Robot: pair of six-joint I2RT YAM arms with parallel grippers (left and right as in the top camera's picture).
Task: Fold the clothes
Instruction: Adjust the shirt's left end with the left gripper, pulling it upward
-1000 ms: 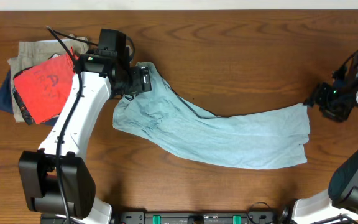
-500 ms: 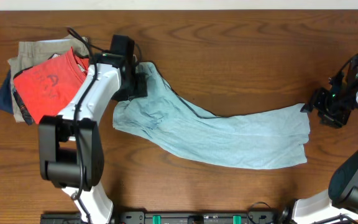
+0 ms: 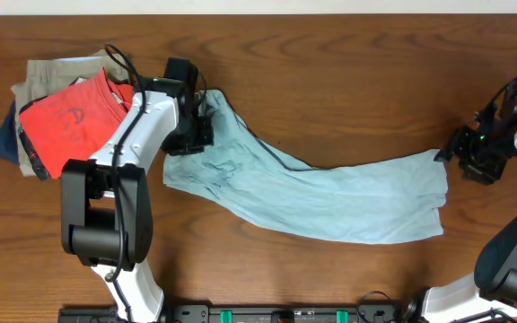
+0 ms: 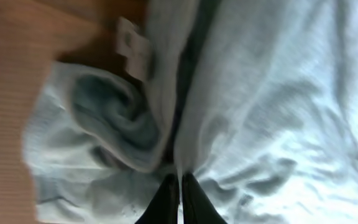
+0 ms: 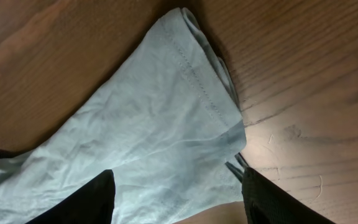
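Folding has hardly begun, as far as the pictures show. The garment (image 3: pixel 330 202) lies unfolded and wrinkled on the table (image 3: pixel 348 63). It starts just right of the stack (image 3: pixel 56 121) and runs in a long, sagging band away from it. The end near the stack is bunched and partly doubled over on itself. The end far from the stack is flatter, with one hemmed corner showing a neat edge. No clean fold is visible anywhere, so smoothing the cloth out and making all the folds appear to be left.

The left claw (image 3: pixel 200 130) sits on the bunched end, just right of the stack. Its arm rises along the stack's right side and its wrist bends down over the cloth. In the left wrist view the tips are pressed together and the cloth puckers in towards them, so the left claw looks closed on a pinch of the garment's edge. This reads as the first grasp, with the lift not yet made.

The right claw (image 3: pixel 463 152) hangs well apart from the stack, just beyond the garment's far end, with its arm coming in from that side. Its jaws stand wide apart over the hemmed corner and hold nothing. The right wrist view does not show whether they touch the cloth.
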